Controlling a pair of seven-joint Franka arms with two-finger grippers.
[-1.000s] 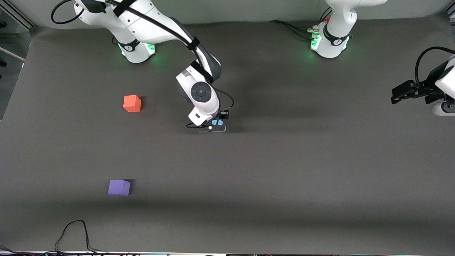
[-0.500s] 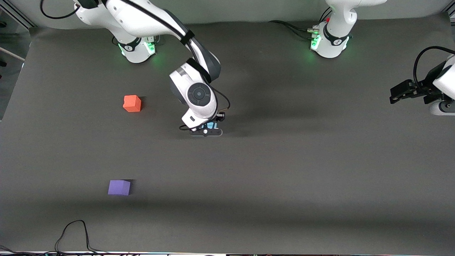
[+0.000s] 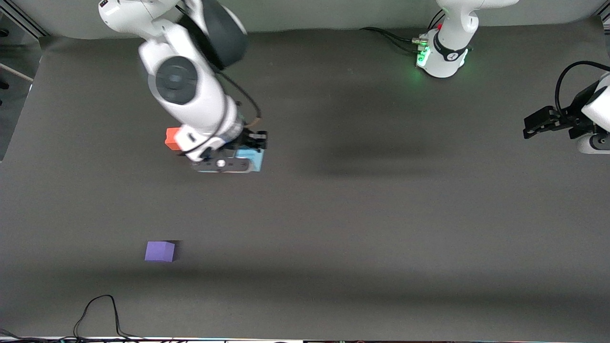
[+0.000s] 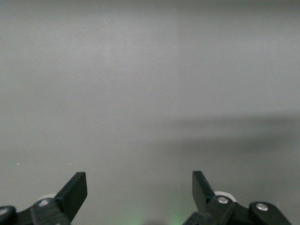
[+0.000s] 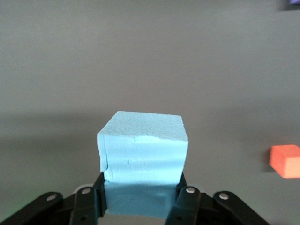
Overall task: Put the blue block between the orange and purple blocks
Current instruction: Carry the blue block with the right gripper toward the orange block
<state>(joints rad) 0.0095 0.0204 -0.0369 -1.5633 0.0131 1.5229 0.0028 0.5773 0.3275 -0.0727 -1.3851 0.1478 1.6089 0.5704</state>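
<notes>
- Dark grey mat table (image 3: 381, 214), pale wall along the robot-base edge; loose cable (image 3: 100, 309) at the edge nearest the front cam.
- Your right gripper (image 3: 240, 159) is up in the air w/ the blue block (image 3: 251, 157) pinched between its fingers (image 5: 185, 199), over the mat just beside the orange block (image 3: 170, 138), toward the right arm's end.
- Orange block is half hidden under the wrist in the front view; right wrist cam shows it (image 5: 286, 161) sitting alone on the mat.
- Purple block (image 3: 160, 251) is nearer the front cam, well apart from orange. The gap between them is your drop spot.
- Blue block looks like light foam, prob. soft: faint crease on its face (image 5: 140, 159). Grip sits low on two opposite flat sides, so keep the squeeze gentle and set it down flat or it may tip.
- Left gripper (image 4: 139, 187): fingers spread, nothing held, waiting at the left arm's end.
</notes>
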